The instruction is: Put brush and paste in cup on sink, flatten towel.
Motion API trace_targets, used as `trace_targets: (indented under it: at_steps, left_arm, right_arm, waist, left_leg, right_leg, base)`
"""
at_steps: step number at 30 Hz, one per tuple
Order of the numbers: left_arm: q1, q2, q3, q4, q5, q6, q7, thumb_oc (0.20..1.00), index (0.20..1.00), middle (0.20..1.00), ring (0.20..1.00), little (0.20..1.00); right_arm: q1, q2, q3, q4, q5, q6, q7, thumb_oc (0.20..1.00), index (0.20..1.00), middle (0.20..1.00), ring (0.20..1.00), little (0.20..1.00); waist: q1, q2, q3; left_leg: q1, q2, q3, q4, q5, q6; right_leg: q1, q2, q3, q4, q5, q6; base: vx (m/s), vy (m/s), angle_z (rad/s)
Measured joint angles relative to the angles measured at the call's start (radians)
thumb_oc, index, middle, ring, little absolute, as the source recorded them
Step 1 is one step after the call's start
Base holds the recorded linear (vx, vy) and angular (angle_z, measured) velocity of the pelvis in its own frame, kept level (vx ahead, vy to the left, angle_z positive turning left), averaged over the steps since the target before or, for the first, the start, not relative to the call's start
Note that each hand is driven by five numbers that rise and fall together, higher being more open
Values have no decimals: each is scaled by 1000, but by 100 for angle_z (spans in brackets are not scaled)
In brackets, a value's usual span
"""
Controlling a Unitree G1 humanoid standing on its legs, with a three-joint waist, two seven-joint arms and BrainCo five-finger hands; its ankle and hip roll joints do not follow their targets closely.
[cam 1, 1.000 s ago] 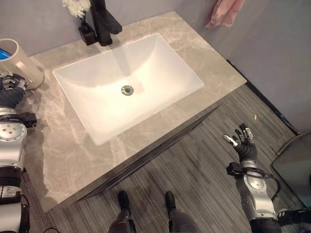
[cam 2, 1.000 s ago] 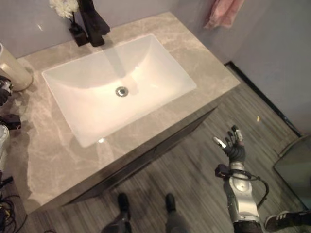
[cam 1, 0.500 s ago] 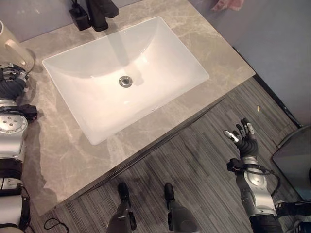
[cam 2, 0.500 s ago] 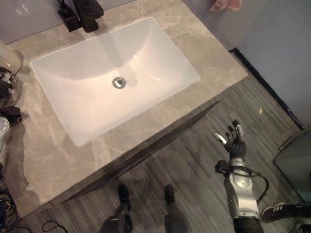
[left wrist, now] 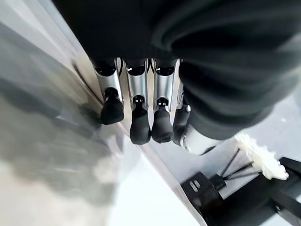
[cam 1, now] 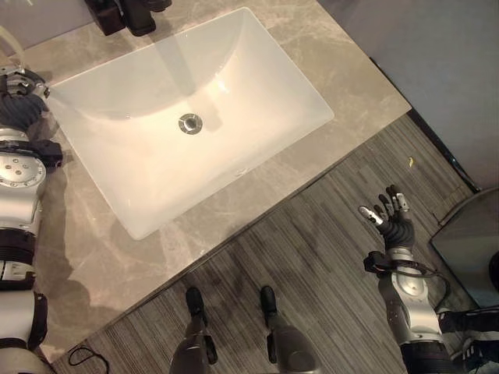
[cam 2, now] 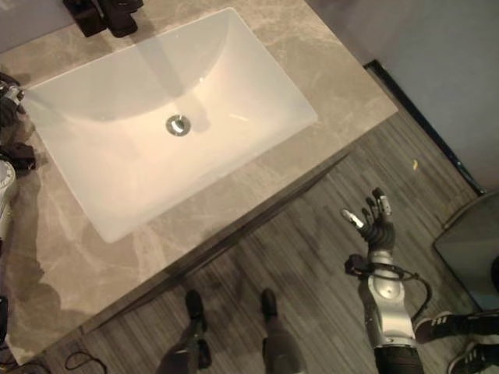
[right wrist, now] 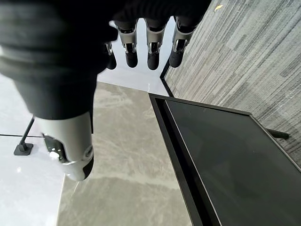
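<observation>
The left hand [cam 1: 17, 93] sits at the upper left of the left eye view, over the grey marble desk [cam 1: 93, 257] just beside the left rim of the white sink basin [cam 1: 187, 117]. In the left wrist view its fingers [left wrist: 140, 120] are curled around the cup's handle; the hand is closed, holding the cup. Judgement: it is near the upper-left corner because it is holding the cup in that area. Only a thin pale curved edge shows at the very upper left of the left eye view, part of the cup. The right hand [cam 1: 392, 224] is at the lower right, raised above the grey plank floor [cam 1: 312, 257], well apart from the desk. Fingers spread wide, palm toward the desk, nothing held (right wrist view: fingers [right wrist: 153, 44] extended, empty). This reads as a neutral standby pose, not a reach. Task items: no brush, paste or towel can be made out on the desk or in the basin; their position cannot be told. The black faucet [cam 1: 136, 12] stands at the top edge behind the basin, w/ a black vase of white flowers [left wrist: 261, 157] next to it in the left wrist view. The drain [cam 1: 189, 122] sits mid-basin, which is clear. Judgement: the left hand grasps the cup, only the right is free.
</observation>
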Motion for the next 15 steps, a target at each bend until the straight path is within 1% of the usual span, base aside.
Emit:
trace_targets:
  at_steps: [6, 10, 13, 14, 15]
  left_arm:
    - [5, 0, 0, 0, 0, 0, -3, 200, 200, 200, 200, 200]
    - [65, -1, 19, -59, 1, -2, -6, 200, 200, 200, 200, 200]
    - [206, -9, 114, -138, 5, -5, -6, 200, 200, 200, 200, 200]
    - [239, -9, 131, -135, 6, -1, -5, 200, 200, 200, 200, 200]
    - [247, -8, 132, -130, 6, 1, -4, 200, 200, 200, 200, 200]
  right_arm:
    - [2, -9, 0, 0, 0, 0, 1, 1000, 1000, 1000, 1000, 1000]
    - [2, -9, -1, 1, 0, 0, 2, 1000, 1000, 1000, 1000, 1000]
    - [8, -8, -3, 2, -1, 0, 3, 1000, 1000, 1000, 1000, 1000]
    - [12, -8, -3, 3, -1, 0, 3, 1000, 1000, 1000, 1000, 1000]
    - [11, -8, -3, 4, -1, 0, 3, 1000, 1000, 1000, 1000, 1000]
  waist:
    - [2, 0, 0]
    - [9, 0, 0]
    - [21, 7, 4]
    - [31, 11, 7]
    - [41, 12, 7]
  left_leg:
    - [4, -1, 0, 0, 0, 0]
    - [8, 0, -1, 0, 0, 0]
    - [26, 0, -7, 0, 1, -1]
    - [34, 0, -14, 0, 1, -1]
    - [35, 0, -16, 0, 1, -2]
  right_leg:
    - [5, -1, 0, 0, 0, 0]
    - [9, 0, -1, 0, 0, 0]
    - [29, 0, -10, 0, 0, 0]
    - [42, -1, -24, -1, -3, -1]
    - [44, -2, -26, -5, -4, -1]
  base:
    - [0, 0, 0]
    - [0, 0, 0]
    - [6, -16, 6]
    - [5, -24, 14]
    - [3, -20, 9]
